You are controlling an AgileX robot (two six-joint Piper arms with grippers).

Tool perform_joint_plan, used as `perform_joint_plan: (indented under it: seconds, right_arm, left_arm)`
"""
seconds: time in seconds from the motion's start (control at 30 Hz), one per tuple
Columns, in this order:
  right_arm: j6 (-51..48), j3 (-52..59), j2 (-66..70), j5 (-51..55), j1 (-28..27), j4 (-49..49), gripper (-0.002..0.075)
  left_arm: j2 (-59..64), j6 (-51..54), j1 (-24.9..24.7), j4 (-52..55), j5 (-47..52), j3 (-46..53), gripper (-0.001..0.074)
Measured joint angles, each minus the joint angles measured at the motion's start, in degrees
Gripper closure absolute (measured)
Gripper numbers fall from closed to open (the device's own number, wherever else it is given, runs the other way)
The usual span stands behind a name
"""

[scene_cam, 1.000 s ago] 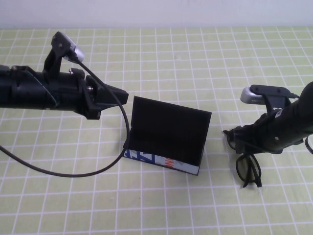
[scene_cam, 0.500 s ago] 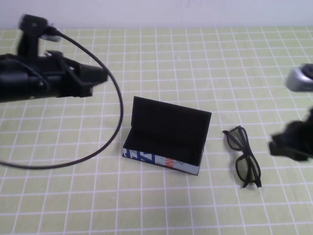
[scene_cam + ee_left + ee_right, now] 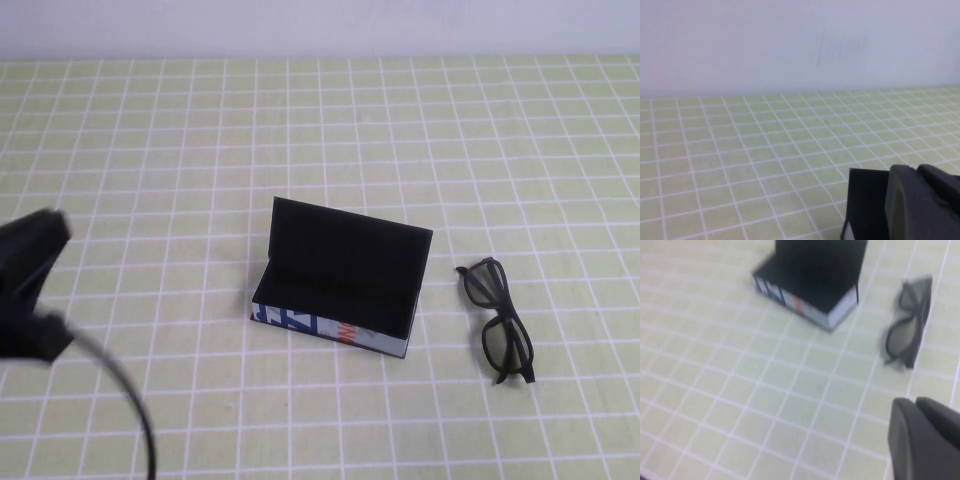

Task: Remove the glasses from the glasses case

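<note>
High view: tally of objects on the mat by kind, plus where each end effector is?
glasses: 1, on the mat right of the case
glasses case: 1, lid open
Total: 2
left end effector: at the table's left edge
right end effector: only in its wrist view, away from the glasses

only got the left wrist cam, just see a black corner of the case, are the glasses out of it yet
Observer: Yes. In the high view the glasses lie on the table to the right of the glasses case, apart from it.
Operator: is the case open
Observer: Open, lid upright; its black inside shows no glasses.
Operator: where are the end effectors
Observer: The left end effector is at the high view's left edge, well clear of the case. The right end effector shows only in its own wrist view, away from the glasses.
</note>
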Motion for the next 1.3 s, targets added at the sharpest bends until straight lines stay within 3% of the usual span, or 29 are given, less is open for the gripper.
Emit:
perform_joint_plan:
  seconds: [0.23,0.57,0.7,0.83,1.3]
  right_arm:
    - [0.4,6.3,-11.7,-9.7,0.0,0.6,0.0741]
    - [0.4,24.7,-11.5,-48.4,-0.1,1.8,0.0742]
    - [0.4,29.9,-11.5,-58.8,-0.1,2.3,0.0742]
    - [0.4,32.0,-11.5,-61.2,-0.1,2.6,0.0742]
    - [0.2,32.4,-11.5,-52.4,-0.1,1.8,0.0742]
  left_arm:
    - [-18.2,1.1,0.0,-1.7,-7.5,10.5,0.0739]
    - [-26.0,1.8,0.0,-2.3,-15.6,25.9,0.0739]
    - [-26.1,2.0,0.0,-2.5,-19.4,28.0,0.0739]
    - [-26.1,1.5,0.0,-3.6,-20.7,28.0,0.0739]
    - [-26.1,1.2,0.0,-4.5,-20.7,28.0,0.0739]
